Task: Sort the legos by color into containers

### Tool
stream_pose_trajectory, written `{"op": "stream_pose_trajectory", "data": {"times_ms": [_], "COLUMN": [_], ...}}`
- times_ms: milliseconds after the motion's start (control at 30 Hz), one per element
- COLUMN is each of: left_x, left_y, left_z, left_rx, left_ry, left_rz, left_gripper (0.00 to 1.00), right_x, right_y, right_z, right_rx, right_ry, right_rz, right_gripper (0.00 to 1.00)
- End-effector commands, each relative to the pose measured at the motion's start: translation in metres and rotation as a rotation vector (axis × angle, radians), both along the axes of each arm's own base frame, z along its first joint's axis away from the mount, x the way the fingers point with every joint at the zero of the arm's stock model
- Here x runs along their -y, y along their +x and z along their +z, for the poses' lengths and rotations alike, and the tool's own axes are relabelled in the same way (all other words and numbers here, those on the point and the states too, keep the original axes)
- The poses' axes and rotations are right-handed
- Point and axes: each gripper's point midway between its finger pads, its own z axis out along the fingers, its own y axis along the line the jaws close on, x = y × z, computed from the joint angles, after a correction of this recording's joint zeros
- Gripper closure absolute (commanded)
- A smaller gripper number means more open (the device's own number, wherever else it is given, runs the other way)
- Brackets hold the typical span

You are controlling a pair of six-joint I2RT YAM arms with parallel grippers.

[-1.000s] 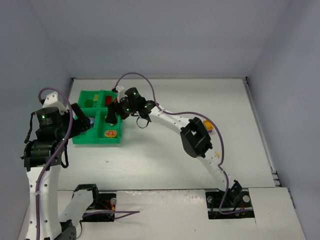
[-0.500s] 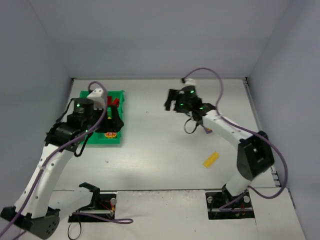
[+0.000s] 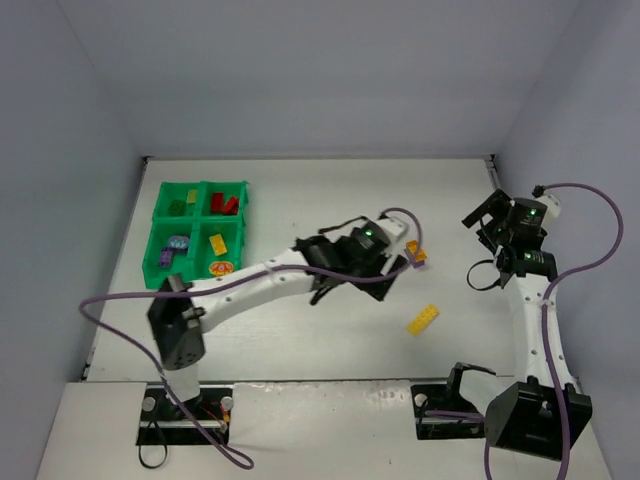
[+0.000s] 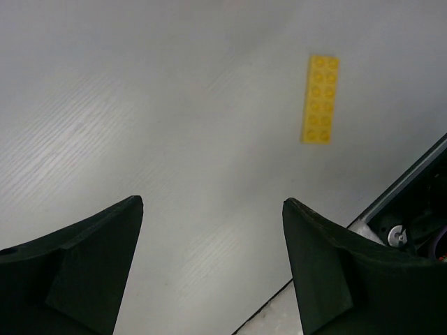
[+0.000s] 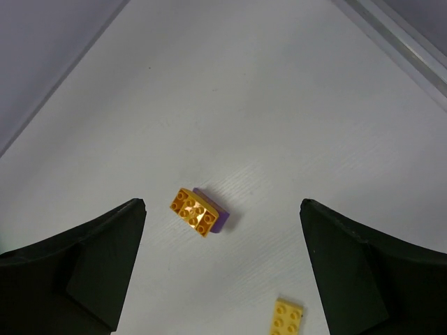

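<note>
A white table (image 3: 300,200) meets grey walls (image 3: 330,80); a pale rail (image 5: 401,35) runs along its right edge.

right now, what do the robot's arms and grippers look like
The left arm and right arm are white links with black joints, green wrist lights and loose purple cables. The left gripper and right gripper have broad black wedge fingers.

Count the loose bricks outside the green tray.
3: a long yellow brick right of centre; an orange brick farther back; a purple piece partly hidden against it. Others may be hidden.
</note>
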Motion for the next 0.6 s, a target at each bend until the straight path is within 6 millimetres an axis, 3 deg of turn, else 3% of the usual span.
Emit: {"op": "stream_pose_trajectory", "data": {"times_ms": [0, 67, 100, 233, 333, 567], "left_x": [0.066, 0.090, 0.103, 0.138, 0.155, 0.168], "left_y": [-0.003, -0.004, -0.010, -0.018, -0.025, -0.027], "left_z": [0.019, 0.022, 0.002, -0.018, -0.035, -0.074], "left_rx": [0.081, 0.086, 0.064, 0.069, 0.082, 0.114], "left_ry": [-0.094, -0.127, -0.107, -0.128, -0.119, -0.063], "left_rz": [-0.036, -0.038, -0.058, -0.078, -0.086, -0.091], "left_gripper": [0.25, 0.25, 0.25, 0.26, 0.30, 0.38], "right_x": [-0.005, -0.003, -0.004, -0.002, -0.002, -0.003], "right_y": [-0.016, -0.018, -0.018, -0.015, -0.013, -0.012], "right_z": [-0.014, -0.019, -0.022, -0.026, -0.029, -0.035], "right_rx": [-0.063, -0.070, -0.077, -0.092, -0.101, -0.118], "right_ry": [0.040, 0.078, 0.089, 0.105, 0.112, 0.127], "right_rz": [0.007, -0.014, -0.011, -0.022, -0.024, -0.018], "right_gripper": [0.11, 0.11, 0.11, 0.10, 0.10, 0.10]}}
